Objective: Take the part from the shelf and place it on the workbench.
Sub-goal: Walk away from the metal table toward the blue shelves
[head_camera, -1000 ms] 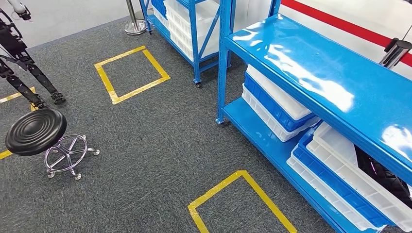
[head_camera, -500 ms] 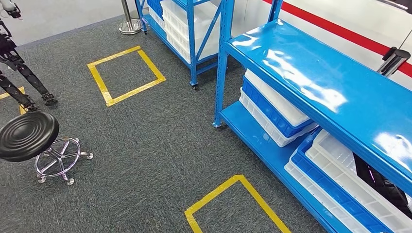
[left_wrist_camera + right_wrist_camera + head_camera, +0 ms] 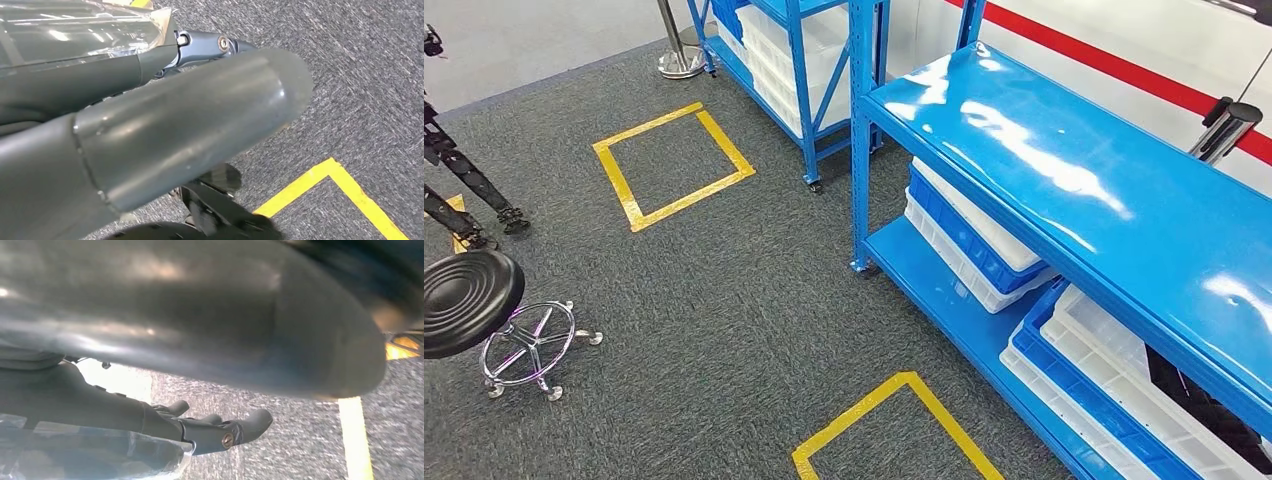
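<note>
Grey carpet [image 3: 370, 75] is seen beneath both hanging hands. The right hand [image 3: 210, 427] is held loosely spread, nothing grasped; the left hand [image 3: 165, 130] is too obscured for its fingers to be judged.

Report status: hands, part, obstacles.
Left hand empty, right hand empty. Dark part in white bin, lower shelf. Stool far left, not in the way.
</note>
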